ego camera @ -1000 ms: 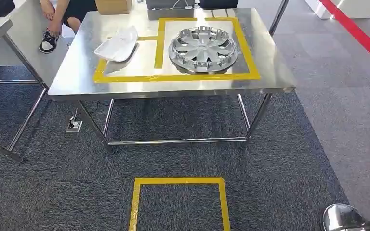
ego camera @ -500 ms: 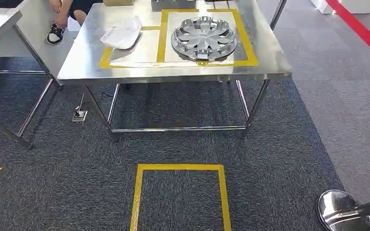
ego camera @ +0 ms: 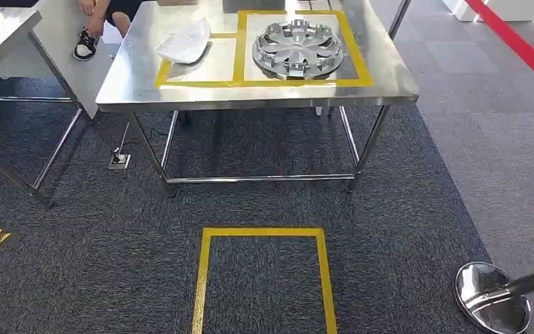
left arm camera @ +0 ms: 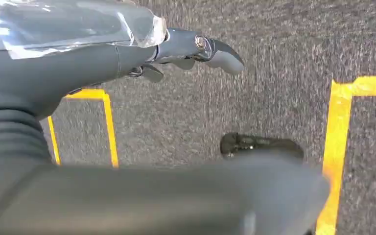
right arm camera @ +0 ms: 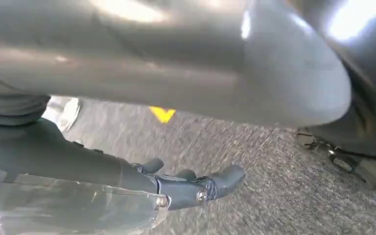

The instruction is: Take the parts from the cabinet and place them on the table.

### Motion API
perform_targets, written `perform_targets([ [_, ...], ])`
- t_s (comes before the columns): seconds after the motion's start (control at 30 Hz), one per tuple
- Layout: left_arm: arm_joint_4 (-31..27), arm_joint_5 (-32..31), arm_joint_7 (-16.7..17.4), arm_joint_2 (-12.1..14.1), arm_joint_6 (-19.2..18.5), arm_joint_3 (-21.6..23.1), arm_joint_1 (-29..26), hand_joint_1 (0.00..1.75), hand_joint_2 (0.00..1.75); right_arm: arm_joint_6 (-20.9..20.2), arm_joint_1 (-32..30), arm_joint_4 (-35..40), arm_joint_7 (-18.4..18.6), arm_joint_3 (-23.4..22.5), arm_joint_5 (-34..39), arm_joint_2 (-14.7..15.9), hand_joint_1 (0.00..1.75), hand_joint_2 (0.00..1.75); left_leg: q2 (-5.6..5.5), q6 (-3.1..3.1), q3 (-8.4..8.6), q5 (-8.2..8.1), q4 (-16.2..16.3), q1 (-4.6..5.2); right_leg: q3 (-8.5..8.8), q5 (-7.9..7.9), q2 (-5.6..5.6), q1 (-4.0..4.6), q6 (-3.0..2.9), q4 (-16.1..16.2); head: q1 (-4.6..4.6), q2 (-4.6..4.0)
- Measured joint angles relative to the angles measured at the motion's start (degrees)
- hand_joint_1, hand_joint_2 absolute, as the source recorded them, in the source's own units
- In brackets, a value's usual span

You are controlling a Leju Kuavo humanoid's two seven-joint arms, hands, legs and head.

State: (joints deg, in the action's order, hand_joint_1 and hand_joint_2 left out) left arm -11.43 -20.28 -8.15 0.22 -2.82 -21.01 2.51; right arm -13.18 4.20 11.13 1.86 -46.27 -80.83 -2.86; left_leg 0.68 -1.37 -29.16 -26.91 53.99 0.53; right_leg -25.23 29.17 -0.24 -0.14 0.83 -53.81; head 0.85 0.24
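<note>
A polished steel table (ego camera: 181, 97) on thin tubular legs stands on dark grey carpet, its top marked with yellow tape into 2 adjoining boxes. In the larger box lies a silver spoked wheel cover (ego camera: 297, 48), flat on the steel and inside the tape lines. In the smaller box beside the wheel cover rests a white curved plastic part (ego camera: 185, 42), tipped slightly, its far edge reaching the tape border. Both parts sit well apart from the table's near edge.

On the carpet in front of the table, a yellow tape square (ego camera: 263, 275) is laid out, open toward the viewer. Beyond the table's far corner on the white part's side, a person's leg and a black-and-white sneaker (ego camera: 85, 44) show beside a 2nd steel table (ego camera: 3, 35). Under the table near that side, a small floor socket (ego camera: 119, 160) sits with a cable running up from it. Off the table's other side, toward the viewer, a round chrome stand base (ego camera: 491, 297) rests on the carpet.

The robot's left hand (left arm camera: 127, 54) hangs over the carpet near yellow tape lines, its dark fingers (left arm camera: 223, 51) stretched out straight and holding nothing. The right hand (right arm camera: 142, 188) likewise hangs above the carpet, fingers (right arm camera: 225, 180) extended and apart, with nothing in them.
</note>
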Motion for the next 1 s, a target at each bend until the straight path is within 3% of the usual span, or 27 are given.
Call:
perform_targets([
  [0.07, 0.00, 0.46, 0.00, -0.13, -0.31, -0.74, 0.08, 0.00, 1.75, -0.07, -0.03, 0.00, 0.28, -0.92, 0.37, 0.00, 0.00, 1.75, 0.01, 0.63, -0.18, 0.40, -0.03, -0.09, -0.40, -0.20, 0.01, 0.14, -0.39, 0.01, 0.04, 0.00],
  [0.1, 0.00, 0.48, -0.02, -0.17, -0.44, -1.05, 0.13, 0.00, 1.75, -0.15, -0.13, 0.00, 0.35, -1.25, 0.46, -0.02, 0.00, 1.75, -0.05, 0.83, -0.39, 0.19, 0.21, -0.01, -0.67, -0.74, -0.07, -0.56, -1.04, 0.50, -0.04, 0.00],
  [0.13, 0.02, 0.52, -0.07, -0.39, -0.77, -1.27, 0.13, 0.00, 1.75, -0.18, -0.09, 0.00, 0.35, -1.62, 0.59, 0.02, 0.00, 1.75, -0.35, 1.20, -1.12, -1.48, 1.77, -0.13, -1.05, -0.95, -0.22, -0.49, -1.32, 0.48, 0.00, 0.00],
  [0.17, 0.02, 0.59, -0.09, -0.42, -0.83, -1.55, 0.17, 0.00, 1.75, -0.20, 0.00, 0.00, 0.35, -1.92, 0.79, 0.02, 0.00, 1.75, -0.43, 1.61, -2.99, -4.60, 5.99, -0.39, -1.52, -1.20, -0.27, -0.49, -1.66, 0.40, 0.46, 0.00],
  [0.23, 0.02, 0.61, -0.09, -0.44, -0.90, -1.92, 0.16, 0.00, 1.75, -0.22, -0.10, 0.00, 0.35, -2.23, 0.85, -0.02, 0.00, 1.75, -0.45, 2.13, -7.03, -9.36, 15.61, -0.66, -2.35, -1.62, -0.38, -0.43, -1.75, 0.17, 0.46, 0.00],
  [0.27, 0.06, 0.61, -0.09, -0.48, -0.92, -2.03, 0.12, 0.00, 1.75, -0.24, -0.19, 0.00, 0.35, -2.38, 0.92, 0.00, 0.00, 1.75, -0.44, 2.30, -8.32, -10.34, 18.99, -0.71, -2.81, -1.77, -0.46, -0.43, -1.72, -0.08, 0.48, 0.00],
  [0.3, 0.07, 0.63, -0.09, -0.52, -0.92, -2.14, 0.08, 0.00, 1.75, -0.24, -0.22, 0.00, 0.35, -2.60, 0.98, 0.00, 0.00, 1.75, -0.44, 2.37, -8.23, -9.82, 19.56, -0.82, -3.23, -1.89, -0.47, -0.45, -1.62, -0.37, 0.48, 0.00],
  [0.33, 0.07, 0.65, -0.13, -0.52, -1.09, -2.31, 0.07, 0.00, 1.75, -0.22, -0.17, 0.00, 0.48, -2.82, 1.03, 0.00, 0.00, 1.75, -0.44, 2.36, -6.67, -8.08, 17.20, -0.97, -3.57, -1.97, -0.47, -0.46, -1.55, -0.62, 0.48, 0.00],
  [0.4, 0.11, 1.14, -0.22, -0.55, -2.03, -2.38, -0.11, 0.00, 1.75, 0.02, 0.04, 0.26, 0.79, -2.60, 1.72, 0.13, 0.00, 1.75, -0.40, 2.29, -0.40, -3.59, 6.72, -1.17, -3.85, -2.04, -0.49, -0.47, -1.42, -1.17, 0.46, 0.00],
  [0.43, 0.13, 1.37, -0.22, -0.57, -2.10, -2.34, -0.37, 0.00, 1.75, 0.26, 0.10, 0.65, 0.79, -1.95, 2.83, 0.22, 0.00, 1.75, -0.38, 2.19, 2.58, -2.89, 1.86, -1.22, -3.97, -2.07, -0.48, -0.40, -1.23, -1.46, 0.50, 0.00],
  [0.47, 0.20, 1.81, -0.22, -0.57, -2.10, -2.29, -0.58, 0.00, 1.75, 0.50, 0.07, 0.94, 0.79, -1.23, 4.21, 0.24, 0.00, 1.75, -0.56, 1.81, 3.22, -3.20, 0.73, -0.96, -4.37, -2.13, -0.37, -0.06, -0.83, -1.81, 0.44, 0.00],
  [0.53, 0.26, 2.60, -0.02, -0.61, -2.05, -2.03, -1.16, 0.00, 1.75, 1.12, 0.00, 1.42, 0.79, 0.25, 7.50, 0.37, 0.00, 1.75, -0.63, 1.42, 2.47, -3.16, 0.60, -1.11, -4.66, -1.98, -0.39, 0.09, -0.42, -2.20, 0.51, 0.00],
  [0.57, 0.24, 3.00, 0.02, -0.79, -2.01, -1.66, -1.58, 0.00, 1.75, 1.31, -0.15, 1.71, 0.79, 0.92, 9.03, 0.59, 0.00, 1.75, -0.55, 1.39, 2.37, -3.16, 0.64, -1.06, -4.80, -1.82, -0.33, 0.08, -1.68, -2.12, 0.13, 0.00],
  [0.63, 0.20, 3.78, 0.33, -0.81, -1.92, -1.07, -2.22, 0.00, 1.75, 1.88, -0.38, 2.14, 0.76, 2.65, 12.62, 0.70, 0.00, 1.75, -0.54, 1.06, 2.34, -3.00, 0.66, -0.89, -4.73, -2.14, -0.34, 0.02, -1.90, -1.98, 0.09, 0.00],
  [0.73, -0.22, 5.12, 0.98, -0.79, -1.57, 0.27, -2.64, 0.00, 1.75, 2.67, -1.06, 2.80, 0.48, 5.67, 18.10, 0.90, 0.00, 1.75, -0.52, 0.67, 2.13, -2.79, 0.79, -0.55, -4.79, -2.82, -0.33, -0.27, -0.99, -1.71, 0.11, 0.00],
  [0.87, -1.14, 6.84, 1.68, -0.79, -0.90, 2.27, -3.42, 0.00, 1.75, 3.63, -1.88, 3.60, 0.15, 9.90, 25.41, 0.90, 0.00, 1.75, -0.40, 0.62, 1.95, -2.81, 1.01, -0.52, -4.93, -3.09, -0.26, -0.33, -0.03, -1.62, 0.13, 0.00],
  [0.93, -1.64, 7.72, 2.10, -0.79, -0.79, 3.24, -3.78, 0.00, 1.75, 4.15, -2.27, 3.98, 0.09, 11.90, 28.79, 0.92, 0.00, 1.75, -0.38, 0.61, 1.94, -2.81, 1.04, -0.52, -4.96, -3.12, -0.26, -0.33, 0.09, -1.62, 0.15, 0.00],
  [0.97, -1.92, 8.13, 2.25, -0.79, -0.74, 3.78, -3.98, 0.00, 1.75, 4.35, -2.49, 4.18, 0.06, 13.01, 30.60, 0.92, 0.00, 0.00, -0.38, 0.61, 1.94, -2.81, 1.04, -0.53, -4.97, -3.12, -0.26, -0.31, 0.14, -1.62, 0.15, 0.00],
  [1.0, -2.21, 8.50, 2.43, -0.76, -0.59, 4.33, -4.18, 0.00, 0.00, 4.63, -2.73, 4.37, 0.00, 14.15, 32.32, 0.92, 0.00, 0.00, -0.38, 0.61, 1.94, -2.81, 1.04, -0.53, -4.98, -3.10, -0.26, -0.29, 0.19, -1.63, 0.15, 0.00],
])
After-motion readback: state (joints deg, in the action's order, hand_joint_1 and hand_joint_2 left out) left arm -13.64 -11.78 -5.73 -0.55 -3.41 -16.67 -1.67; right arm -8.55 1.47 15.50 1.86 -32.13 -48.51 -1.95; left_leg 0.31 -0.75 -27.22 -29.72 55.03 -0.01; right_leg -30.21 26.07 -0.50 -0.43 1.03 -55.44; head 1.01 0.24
